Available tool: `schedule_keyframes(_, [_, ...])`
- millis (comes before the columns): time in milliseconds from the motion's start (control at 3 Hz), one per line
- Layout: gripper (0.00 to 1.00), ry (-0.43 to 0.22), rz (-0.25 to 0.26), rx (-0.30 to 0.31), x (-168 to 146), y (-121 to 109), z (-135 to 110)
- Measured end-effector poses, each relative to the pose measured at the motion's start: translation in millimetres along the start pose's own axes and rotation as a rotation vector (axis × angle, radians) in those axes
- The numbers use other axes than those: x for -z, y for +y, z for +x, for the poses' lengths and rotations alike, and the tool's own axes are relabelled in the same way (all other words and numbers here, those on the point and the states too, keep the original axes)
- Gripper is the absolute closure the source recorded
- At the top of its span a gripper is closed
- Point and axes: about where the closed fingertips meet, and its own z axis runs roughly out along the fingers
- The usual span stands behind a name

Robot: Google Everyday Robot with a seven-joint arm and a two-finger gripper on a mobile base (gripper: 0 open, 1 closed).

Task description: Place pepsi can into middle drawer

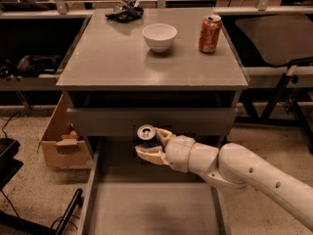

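The end effector (148, 143) is closed around the can (146, 132), holding it upright over the back of the open drawer (151, 209), still some way above its floor. Lower it straight and slowly, keep it upright, and release only once the base rests flat.

A lab or workshop, by the look; metal-framed benches (274, 71) flank a grey cabinet (146, 65); a cable (7, 124) and a cardboard box (51, 148) lie on the speckled floor (29, 192); a white robot arm (254, 175) stretches from the right, its gripper (149, 144) clamped round a blue can (145, 132) over the open drawer (151, 209).
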Motion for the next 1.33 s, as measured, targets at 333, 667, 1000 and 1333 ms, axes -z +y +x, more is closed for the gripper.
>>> schedule_keyframes(333, [1.00,0.000,0.000,0.000,0,0,0])
schedule_keyframes(667, [1.00,-0.003,-0.027,-0.037,-16,-3,27])
schedule_keyframes(1000, [1.00,-0.007,-0.097,-0.037,-41,-5,87])
schedule_keyframes(1333, [1.00,0.019,-0.181,0.013,-64,1,156])
